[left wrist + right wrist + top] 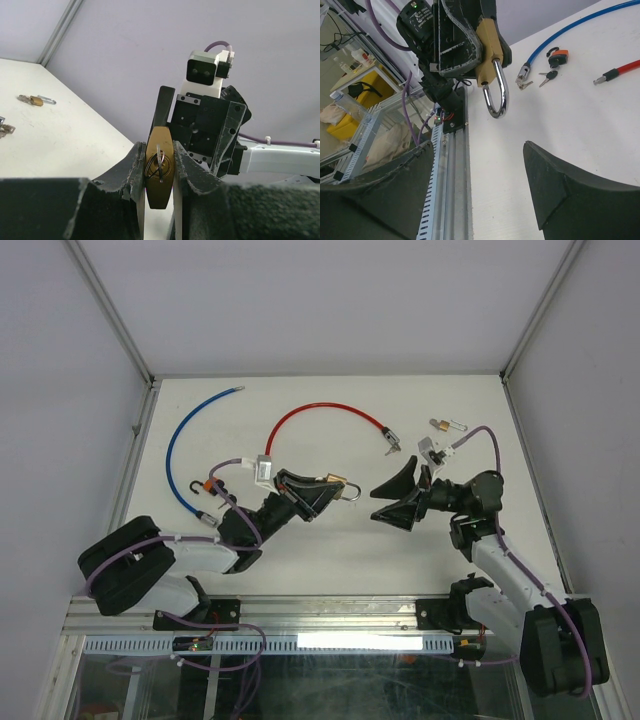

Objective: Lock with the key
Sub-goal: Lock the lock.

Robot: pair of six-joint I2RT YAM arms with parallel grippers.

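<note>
Left claw [322, 495] pinches the brass padlock [338, 482] by its flat sides, clear of the counter [330, 560]. The shackle [497, 95] is aimed at the right claw [400, 498], which is spread just short of it, probably to press it home. The key [159, 161] sits in the far end, hemmed in by the left fingers [131, 170]. Further out lie a red cable lock [320, 412], a blue cable lock [180, 445] and a small padlock [442, 425], none between the claws.

An open gap separates the right gripper [374, 504] from the padlock [345, 490]; the red cable [330, 412] lies well behind.
</note>
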